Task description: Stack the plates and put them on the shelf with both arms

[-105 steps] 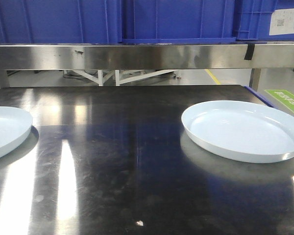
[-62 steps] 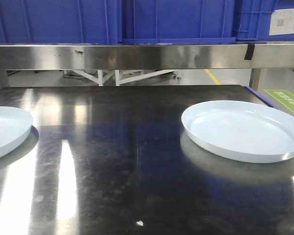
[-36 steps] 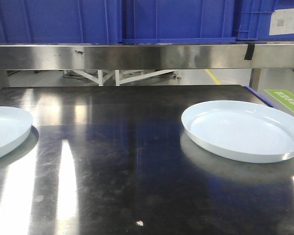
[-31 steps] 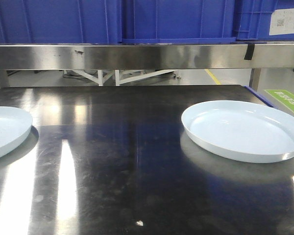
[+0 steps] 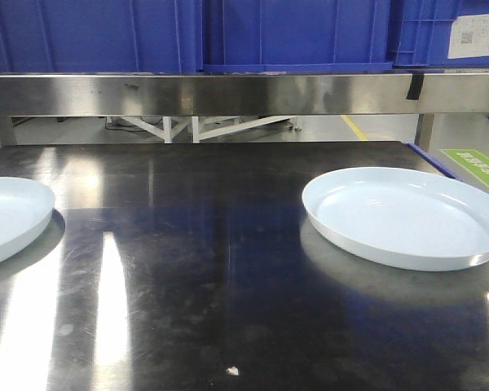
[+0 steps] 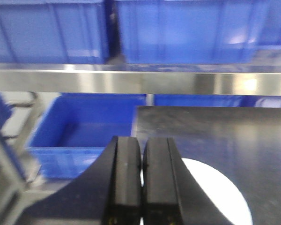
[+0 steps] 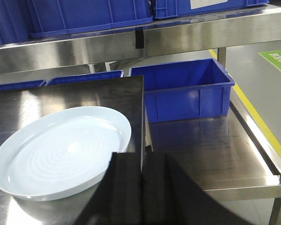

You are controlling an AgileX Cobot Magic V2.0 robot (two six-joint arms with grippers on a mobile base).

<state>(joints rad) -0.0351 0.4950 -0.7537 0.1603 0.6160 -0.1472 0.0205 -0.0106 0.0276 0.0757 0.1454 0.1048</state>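
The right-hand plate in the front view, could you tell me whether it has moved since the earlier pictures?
No. The right-hand plate sits exactly where it was, still below the black tape on the shelf rail.

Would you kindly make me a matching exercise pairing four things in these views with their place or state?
Things:
1. left plate
2. right plate
3. blue crates
4. left gripper

Places or states:
a. shut, holding nothing
b. above the shelf rail
c. cut off at the front view's left edge
d. fully in view on the dark tabletop

Pairs: 1-c, 2-d, 3-b, 4-a
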